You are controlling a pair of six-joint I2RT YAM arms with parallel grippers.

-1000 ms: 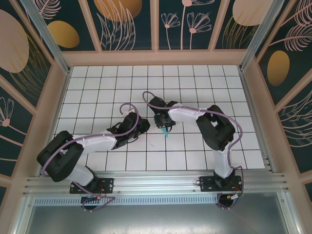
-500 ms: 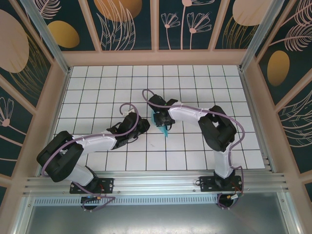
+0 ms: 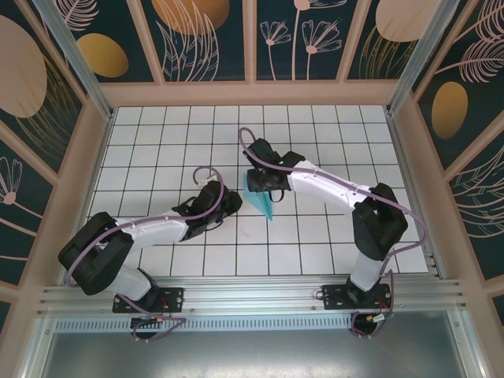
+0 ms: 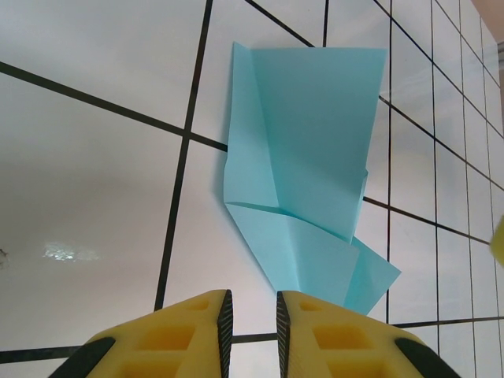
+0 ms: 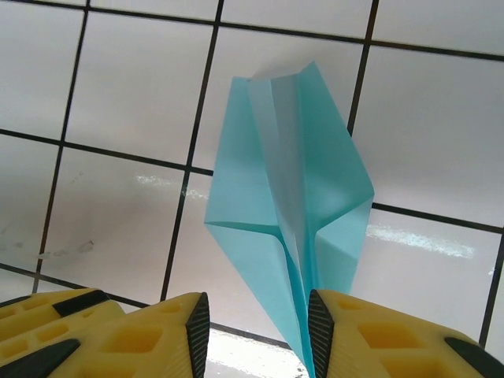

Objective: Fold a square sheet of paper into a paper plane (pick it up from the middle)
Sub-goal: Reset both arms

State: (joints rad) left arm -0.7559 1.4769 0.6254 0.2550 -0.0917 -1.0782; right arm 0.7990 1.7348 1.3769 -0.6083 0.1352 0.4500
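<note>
The paper plane (image 3: 260, 201) is a creased light-blue dart lying on the white grid table (image 3: 315, 142), its point toward the near edge. My right gripper (image 3: 261, 187) hovers above it, open. In the right wrist view the paper plane (image 5: 287, 197) has its wings spread, and its keel runs down beside the right pad of the right gripper (image 5: 258, 319). My left gripper (image 3: 235, 203) rests just left of the dart. In the left wrist view the left gripper (image 4: 250, 315) has a narrow gap with nothing in it, and the paper plane (image 4: 307, 157) lies just ahead.
Aluminium rails (image 3: 236, 298) border the table at the near edge. Patterned wall panels (image 3: 252, 39) and wooden posts close in the back and sides. Open tiles stretch behind and to both sides of the two grippers.
My right arm has stretched toward the back left and its jaws have let the dart go; the dart now lies spread on the table. The left arm has hardly moved.
</note>
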